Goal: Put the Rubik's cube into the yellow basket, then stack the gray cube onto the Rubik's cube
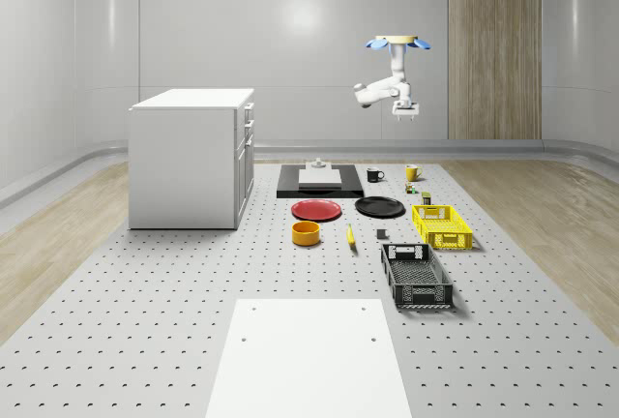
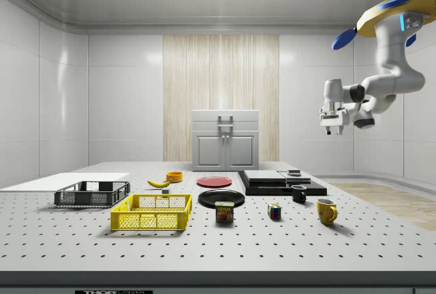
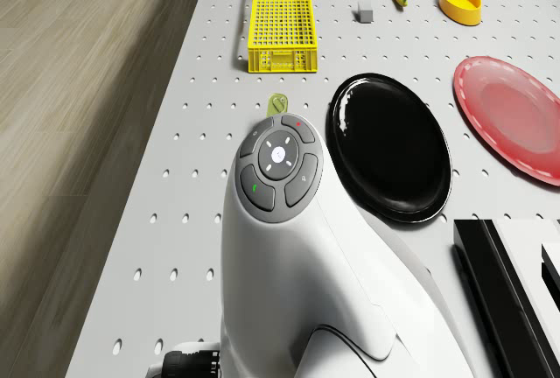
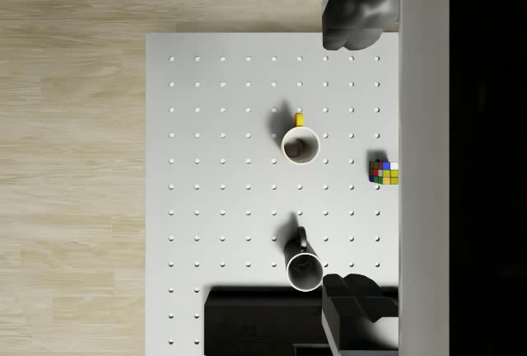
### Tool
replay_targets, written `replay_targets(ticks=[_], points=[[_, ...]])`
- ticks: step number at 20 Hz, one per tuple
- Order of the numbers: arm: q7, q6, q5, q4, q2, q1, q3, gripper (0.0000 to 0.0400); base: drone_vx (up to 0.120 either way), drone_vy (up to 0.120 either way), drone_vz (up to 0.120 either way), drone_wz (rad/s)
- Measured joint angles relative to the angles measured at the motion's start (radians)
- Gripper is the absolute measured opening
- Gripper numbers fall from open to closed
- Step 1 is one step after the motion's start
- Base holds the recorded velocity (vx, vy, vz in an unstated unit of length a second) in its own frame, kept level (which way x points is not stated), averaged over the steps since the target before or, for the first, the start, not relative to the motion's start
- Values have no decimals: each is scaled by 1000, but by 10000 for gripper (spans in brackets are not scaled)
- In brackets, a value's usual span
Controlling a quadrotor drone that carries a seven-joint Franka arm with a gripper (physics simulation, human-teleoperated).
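Your drone (image 1: 397, 43) hovers high in the air above the far right end of the table (image 1: 145, 321), at the upper right of the whole-scene view. The arm hangs below it, and your gripper (image 2: 334, 128) points down, well above the mugs. Its two fingers (image 4: 354, 26) are apart and hold nothing.

In the wrist view you look straight down on the yellow mug (image 4: 300, 143) and the black mug (image 4: 304, 269). The Rubik's cube (image 4: 384, 172) sits on the table near them.

In the side view, the Rubik's cube is low and right of centre, between the Spam can (image 2: 224, 211) and the yellow mug. The yellow basket (image 2: 152, 211) stands left of the can. The gray cube (image 3: 365, 14) lies near the basket.
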Motion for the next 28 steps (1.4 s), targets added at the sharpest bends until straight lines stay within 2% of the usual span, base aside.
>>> replay_targets(ticks=[18, 23, 28], points=[[21, 70, 37, 5, -76, -22, 20, 400, 120, 0, -120, 0], [25, 87, 46, 6, -94, -27, 24, 400, 120, -96, -120, 0], [30, 104, 54, 7, -112, -32, 28, 400, 120, 0, -120, 0]])
